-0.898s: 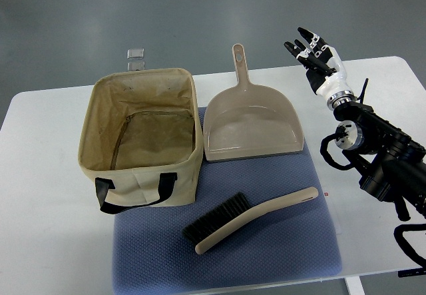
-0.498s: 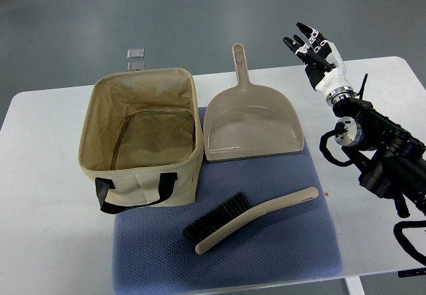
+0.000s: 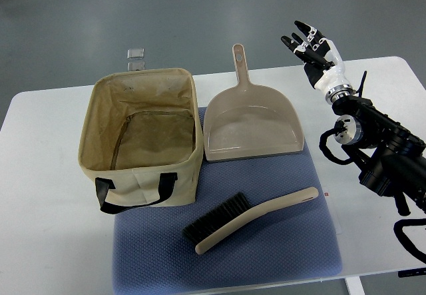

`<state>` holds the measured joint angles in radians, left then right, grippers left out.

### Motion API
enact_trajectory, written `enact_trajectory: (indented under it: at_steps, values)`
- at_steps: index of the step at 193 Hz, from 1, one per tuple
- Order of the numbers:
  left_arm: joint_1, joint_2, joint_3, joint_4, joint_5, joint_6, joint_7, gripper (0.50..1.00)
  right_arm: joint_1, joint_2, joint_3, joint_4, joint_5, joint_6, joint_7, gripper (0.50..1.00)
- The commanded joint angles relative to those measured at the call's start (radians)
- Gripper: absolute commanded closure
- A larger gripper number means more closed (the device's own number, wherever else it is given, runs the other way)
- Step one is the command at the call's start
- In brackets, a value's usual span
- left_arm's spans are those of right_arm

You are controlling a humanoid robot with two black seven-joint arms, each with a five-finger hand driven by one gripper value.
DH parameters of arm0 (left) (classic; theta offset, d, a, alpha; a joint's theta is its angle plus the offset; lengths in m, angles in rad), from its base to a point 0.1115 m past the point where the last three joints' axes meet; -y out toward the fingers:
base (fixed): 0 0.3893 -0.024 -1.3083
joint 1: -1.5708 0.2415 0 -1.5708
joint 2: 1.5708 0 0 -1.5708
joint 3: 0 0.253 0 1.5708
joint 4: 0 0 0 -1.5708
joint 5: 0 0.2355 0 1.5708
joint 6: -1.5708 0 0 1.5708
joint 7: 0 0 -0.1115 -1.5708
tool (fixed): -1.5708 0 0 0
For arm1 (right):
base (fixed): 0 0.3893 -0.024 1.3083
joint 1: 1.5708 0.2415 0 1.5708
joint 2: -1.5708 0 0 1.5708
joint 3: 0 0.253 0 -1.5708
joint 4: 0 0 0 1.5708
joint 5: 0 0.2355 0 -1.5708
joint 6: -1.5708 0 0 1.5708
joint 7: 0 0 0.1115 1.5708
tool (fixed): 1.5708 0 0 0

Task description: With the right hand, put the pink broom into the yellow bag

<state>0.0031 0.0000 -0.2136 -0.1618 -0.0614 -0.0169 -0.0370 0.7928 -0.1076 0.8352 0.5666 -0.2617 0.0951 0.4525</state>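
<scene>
Beige dustpan (image 3: 253, 128) right of bag (image 3: 141, 138) and behind broom (image 3: 249, 218).

No legible text, label, brand, number or sign is showing on any object in the top view.

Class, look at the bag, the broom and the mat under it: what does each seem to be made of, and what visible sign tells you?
Bag: likely canvas-like cloth, matte beige-yellow; soft creased walls, black webbing handle.
Broom: apparently moulded plastic, smooth pinkish-beige handle with slight sheen; dark bristles, probably synthetic.
Mat: seems a soft foam or textile, blue-grey, with a fine dotted texture.
</scene>
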Motion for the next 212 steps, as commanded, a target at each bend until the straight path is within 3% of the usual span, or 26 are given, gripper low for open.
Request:
enact_trajectory:
  at_steps: [1,118,212]
  values:
    - [-0.002,0.000,0.000,0.001,0.000,0.000,0.000,0.500,0.002,-0.003,0.001,0.001,-0.001,0.000,0.000,0.572]
    - [-0.002,0.000,0.000,-0.001,0.000,0.000,-0.001,0.500,0.106,-0.070,-0.156,0.012,-0.024,-0.037,0.002,0.570]
    - [-0.002,0.000,0.000,-0.001,0.000,0.000,0.000,0.500,0.276,-0.216,-0.599,0.105,-0.027,-0.026,0.000,0.570]
